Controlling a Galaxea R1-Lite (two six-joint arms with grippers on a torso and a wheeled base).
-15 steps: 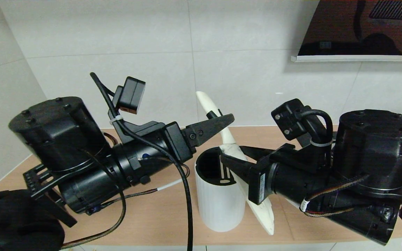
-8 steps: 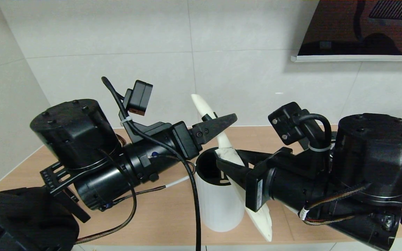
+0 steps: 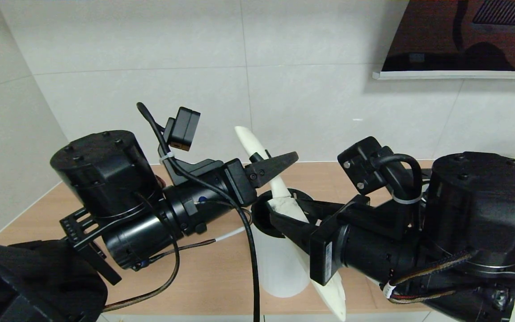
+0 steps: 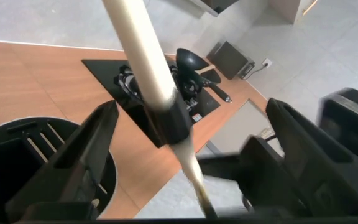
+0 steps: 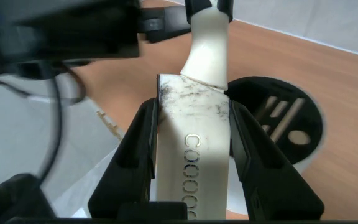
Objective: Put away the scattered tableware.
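Above the light wooden counter (image 3: 213, 273), my right gripper (image 3: 291, 210) is clamped on the broad blade of a cream knife, one finger pressed to each edge. The knife is tilted, its handle rising towards the tiled wall and its blade tip hanging down past the near side of the white ribbed cylindrical holder (image 3: 280, 268) with a black slotted top, which stands on the counter. My left gripper (image 3: 284, 161) sits at the handle with its fingers spread wide, the shaft running between them untouched.
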